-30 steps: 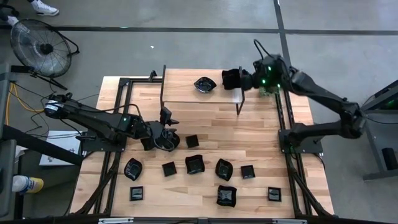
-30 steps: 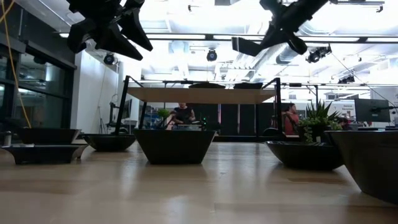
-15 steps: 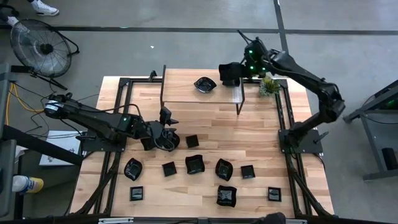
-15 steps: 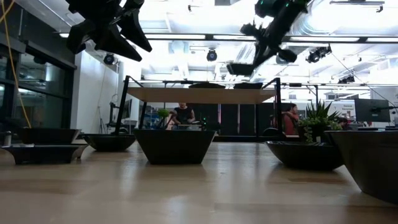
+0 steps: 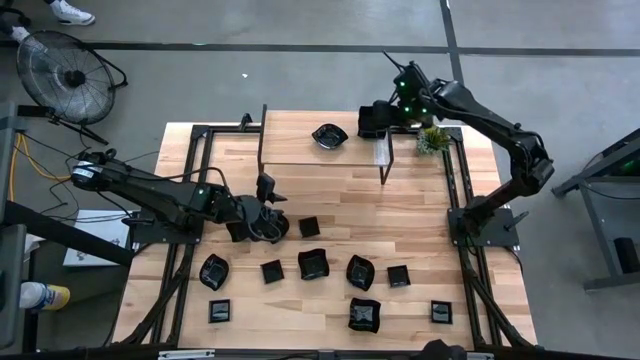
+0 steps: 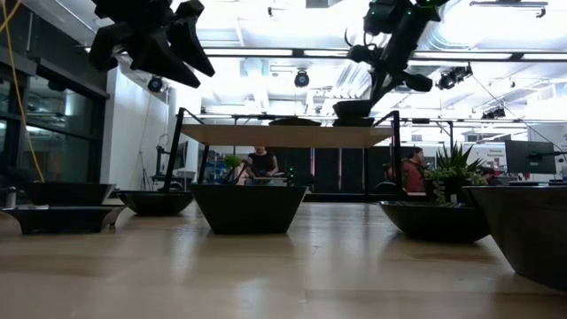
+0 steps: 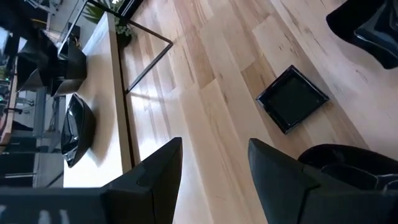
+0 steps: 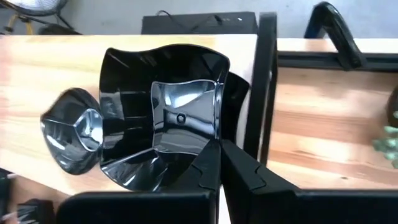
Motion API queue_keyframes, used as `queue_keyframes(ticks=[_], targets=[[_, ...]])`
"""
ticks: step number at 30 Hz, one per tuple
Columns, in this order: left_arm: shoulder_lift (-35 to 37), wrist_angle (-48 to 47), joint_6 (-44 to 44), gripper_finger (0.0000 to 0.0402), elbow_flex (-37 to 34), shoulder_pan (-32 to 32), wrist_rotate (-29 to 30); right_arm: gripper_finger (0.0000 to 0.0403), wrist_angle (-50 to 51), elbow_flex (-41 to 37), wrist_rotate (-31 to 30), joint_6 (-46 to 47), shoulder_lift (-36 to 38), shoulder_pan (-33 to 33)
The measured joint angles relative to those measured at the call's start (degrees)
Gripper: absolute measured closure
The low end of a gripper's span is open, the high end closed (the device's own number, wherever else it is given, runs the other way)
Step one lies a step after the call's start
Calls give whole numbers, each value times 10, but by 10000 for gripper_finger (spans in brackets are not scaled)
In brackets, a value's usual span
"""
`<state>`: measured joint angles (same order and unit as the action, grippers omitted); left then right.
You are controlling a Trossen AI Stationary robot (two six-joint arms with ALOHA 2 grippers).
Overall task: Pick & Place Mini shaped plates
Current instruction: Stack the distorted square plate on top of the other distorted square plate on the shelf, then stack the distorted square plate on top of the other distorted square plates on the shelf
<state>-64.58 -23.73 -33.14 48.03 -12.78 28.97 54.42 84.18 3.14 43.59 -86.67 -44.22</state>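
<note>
Now that my right end effector (image 5: 385,117), clamped on a wavy-edged mini plate (image 8: 163,127), has lowered and turned over the raised shelf (image 5: 300,150) beside the plate (image 5: 329,135) already there, placement looks imminent; my left end effector (image 5: 262,222) waits part open.

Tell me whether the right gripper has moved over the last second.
Yes. The right gripper, shut on a plate, lowered and turned over the shelf.

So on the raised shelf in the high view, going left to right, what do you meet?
wavy-edged plate resting on the shelf → plate held in the right gripper at the shelf's right end → small green plant beyond the shelf.
</note>
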Motion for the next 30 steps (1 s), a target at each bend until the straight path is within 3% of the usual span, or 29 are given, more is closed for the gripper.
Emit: queue_keyframes(ticks=[5,18,30], targets=[[0,-1,4,223,0,0,0,401,-2,0,-27,14,0,10],[0,-4,7,223,0,0,0,378,-3,0,-25,-4,1,13],[0,-4,20,223,0,0,-11,328,-5,0,-10,-52,1,13]])
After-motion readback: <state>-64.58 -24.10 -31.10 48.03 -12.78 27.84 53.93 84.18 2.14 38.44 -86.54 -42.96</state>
